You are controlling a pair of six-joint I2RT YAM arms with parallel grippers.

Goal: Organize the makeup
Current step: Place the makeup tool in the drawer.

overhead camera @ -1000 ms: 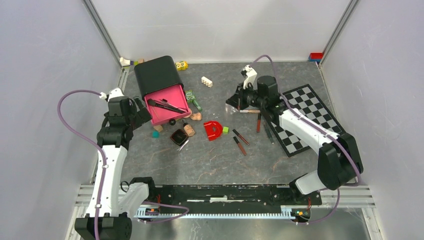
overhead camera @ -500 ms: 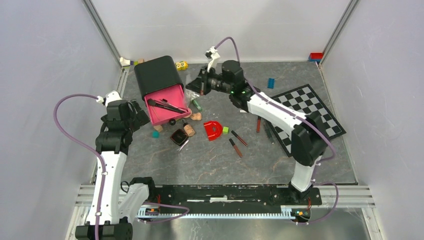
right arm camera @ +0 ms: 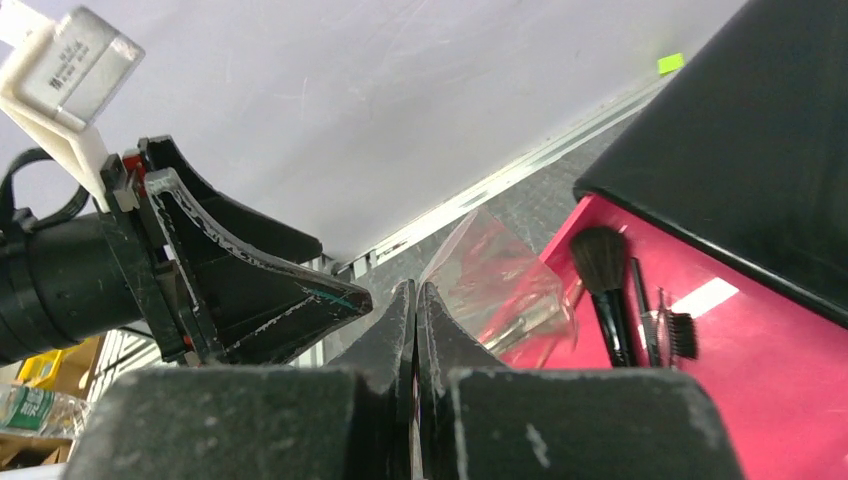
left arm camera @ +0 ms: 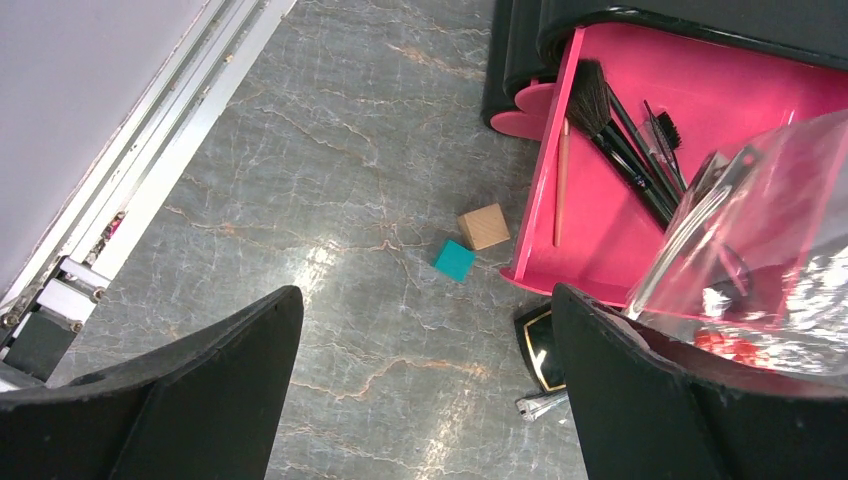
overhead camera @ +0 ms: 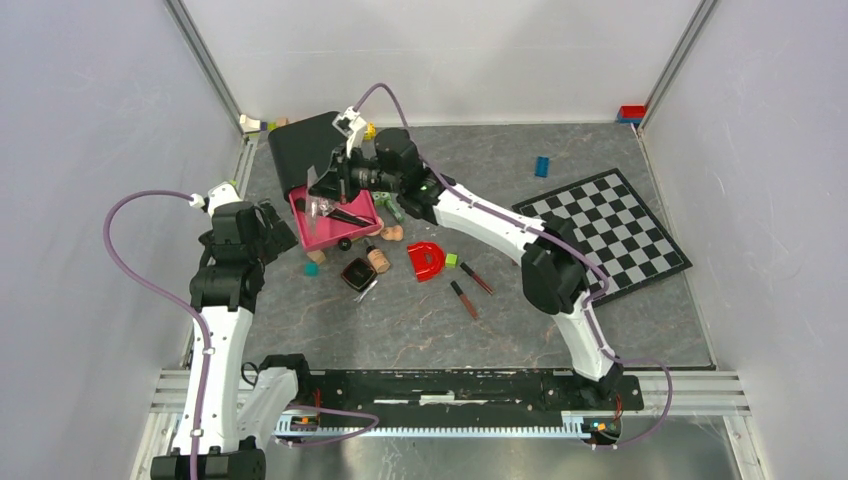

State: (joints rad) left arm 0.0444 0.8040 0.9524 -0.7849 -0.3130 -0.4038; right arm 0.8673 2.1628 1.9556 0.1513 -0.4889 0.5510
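My right gripper (overhead camera: pixel 325 188) is shut on a clear plastic bag (right arm camera: pixel 500 285) that hangs over the pink tray (overhead camera: pixel 312 232); something red on the table shows through the bag (left arm camera: pixel 770 250). Black brushes (left arm camera: pixel 620 140) and a pink-white pencil (left arm camera: pixel 562 190) lie in the tray. My left gripper (left arm camera: pixel 425 330) stands open and empty over bare table left of the tray, its jaws wide apart. A square black compact (overhead camera: pixel 357 273), a beige bottle (overhead camera: pixel 378 260) and a peach sponge (overhead camera: pixel 392 233) sit below the tray. Two dark-red tubes (overhead camera: pixel 477 277) lie right of them.
A black box (overhead camera: pixel 305 148) stands behind the tray. A red D-shaped piece (overhead camera: pixel 427 260), a teal cube (left arm camera: pixel 455 260) and a wooden cube (left arm camera: pixel 484 226) lie nearby. A checkerboard (overhead camera: pixel 605 225) and a blue brick (overhead camera: pixel 541 166) are at the right.
My right arm has swung left from the checkerboard to above the pink tray, carrying the clear bag. The left arm has barely moved.
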